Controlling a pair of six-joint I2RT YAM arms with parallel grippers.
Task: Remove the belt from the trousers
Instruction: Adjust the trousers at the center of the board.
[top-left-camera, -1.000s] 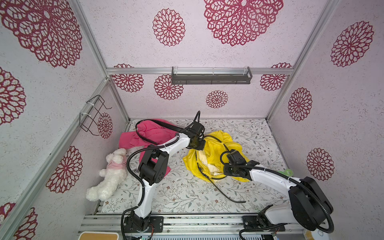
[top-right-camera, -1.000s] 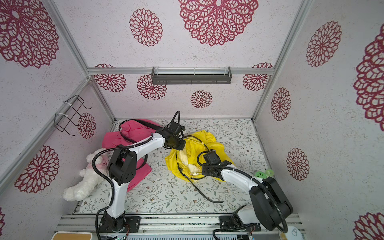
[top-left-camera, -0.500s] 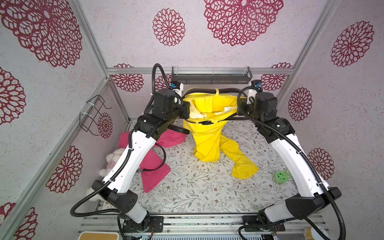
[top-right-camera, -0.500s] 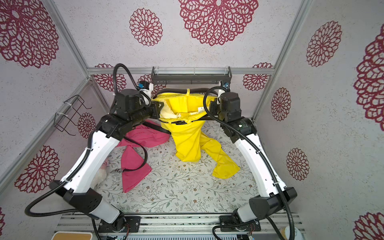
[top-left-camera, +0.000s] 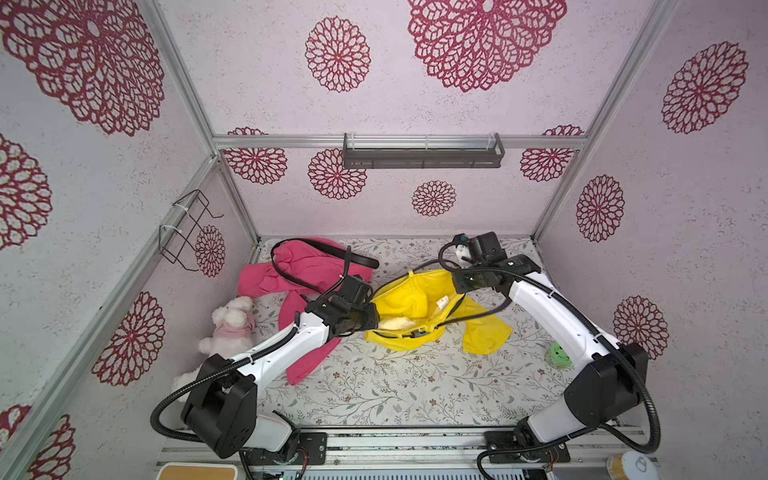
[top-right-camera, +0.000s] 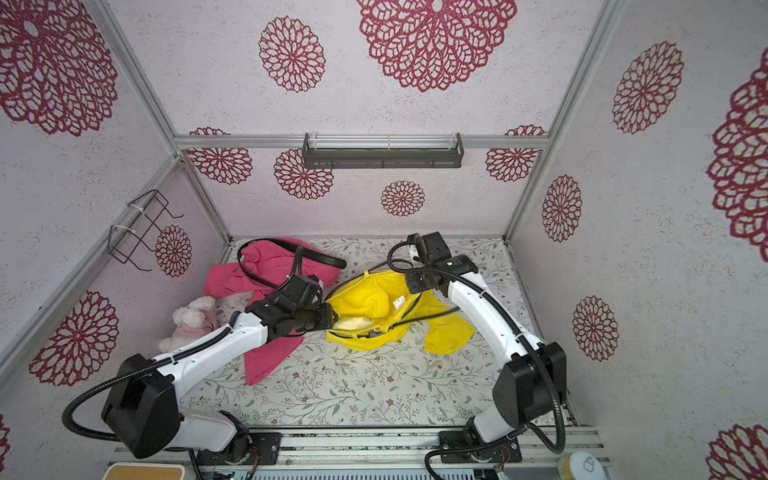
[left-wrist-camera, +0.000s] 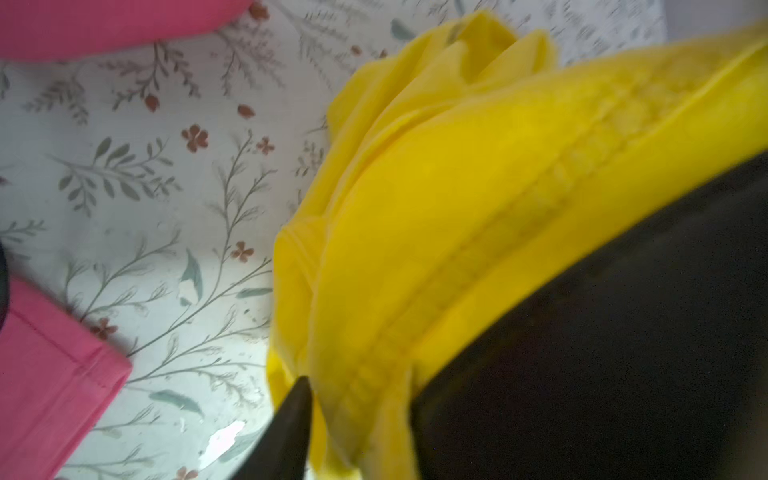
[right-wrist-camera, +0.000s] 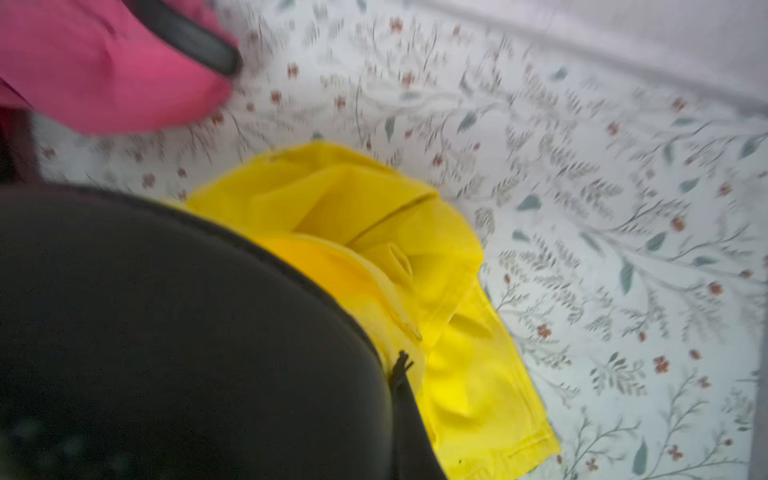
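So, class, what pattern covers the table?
The table has a floral leaf print, clearest in a top view.

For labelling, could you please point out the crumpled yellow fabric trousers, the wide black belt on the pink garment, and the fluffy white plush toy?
yellow trousers (top-left-camera: 409, 291): in a top view, seat fabric.
black belt (top-left-camera: 366, 260): in a top view, free end.
white plush toy (top-left-camera: 231, 312): in a top view, head.

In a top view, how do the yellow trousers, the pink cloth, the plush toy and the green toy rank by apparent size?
Largest: pink cloth and yellow trousers, too alike to rank; the pink one is partly hidden.
Next: plush toy.
Smallest: green toy.
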